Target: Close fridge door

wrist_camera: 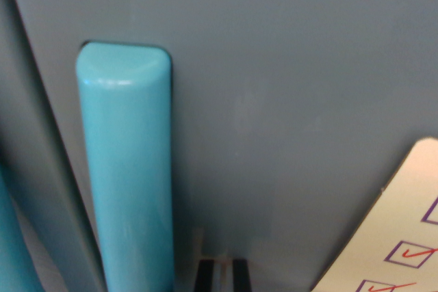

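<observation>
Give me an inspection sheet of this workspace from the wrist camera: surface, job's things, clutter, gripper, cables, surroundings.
Surface: grey fridge door fills most of the view, smooth, with a faint smudge near the middle.
Job's things: turquoise handle runs upright on the door at the wrist view's left, rounded top end in view. A seam or door edge runs down the far left; whether the door is fully shut cannot be told.
Clutter: checklist sheet with purple boxes and red ticks, tilted, at the lower right on the door.
Gripper: dark fingertips just show at the bottom edge, close to the door beside the handle; state cannot be told.
Cables: nothing seen.
Surroundings: second turquoise piece at the lower left corner; otherwise nothing seen.
</observation>
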